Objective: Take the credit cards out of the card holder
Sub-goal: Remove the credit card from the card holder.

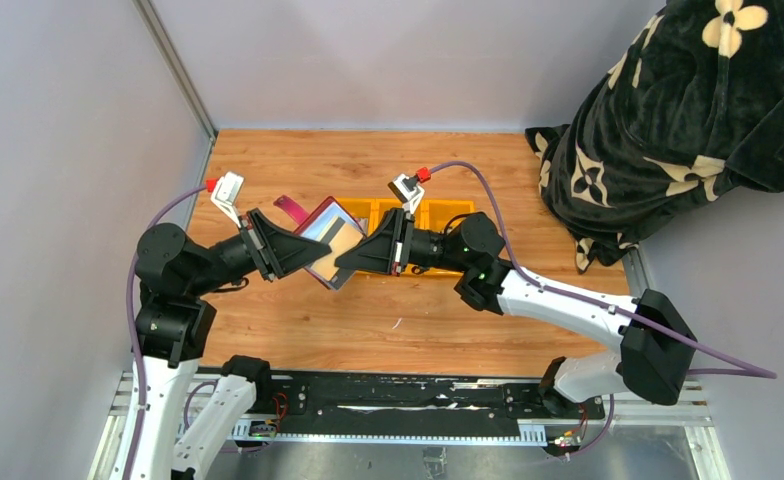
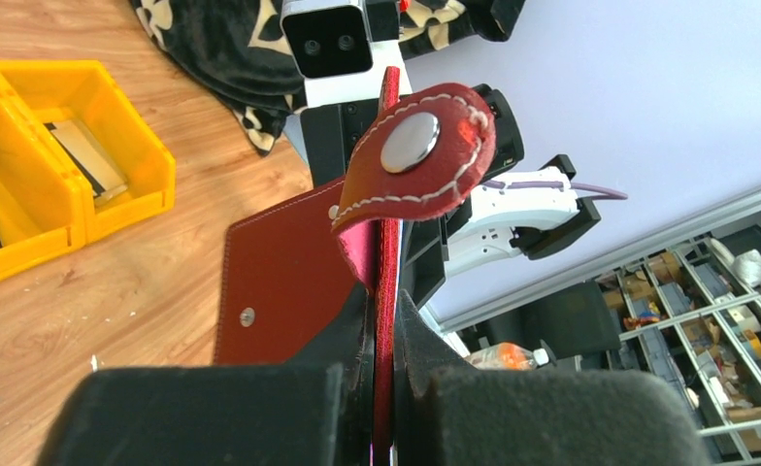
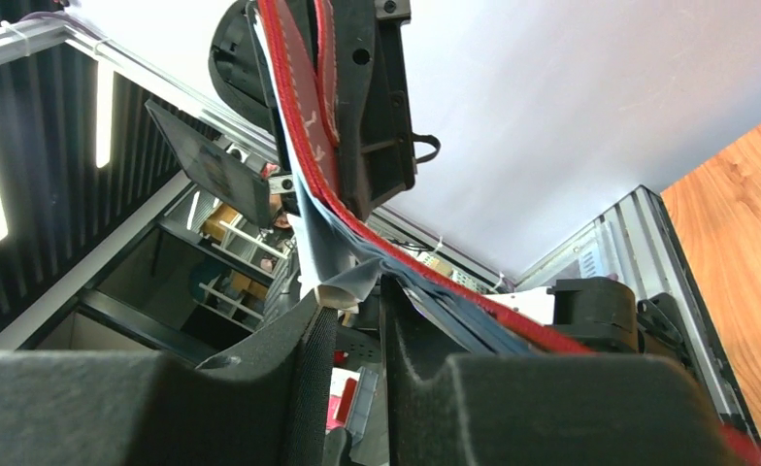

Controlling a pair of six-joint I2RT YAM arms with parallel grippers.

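the card holder (image 1: 323,225) hangs open above the table (image 1: 418,310), near the yellow tray (image 1: 448,210), a tan card (image 1: 336,250) showing in its sleeves. the left gripper (image 2: 383,330) has its jaws pressed together on the red cover. the right gripper (image 3: 355,320) sets narrow jaws about a grey sleeve or card edge, though i cannot tell if they bite. this looks like the pull-out step: next, pinch the card alone and draw it straight along the sleeve.

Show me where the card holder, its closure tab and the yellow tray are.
card holder (image 2: 280,282), left wrist view, on its flat maroon outer panel.
closure tab (image 2: 411,143), left wrist view, on its metal snap.
yellow tray (image 2: 139,194), left wrist view, on its outer wall.
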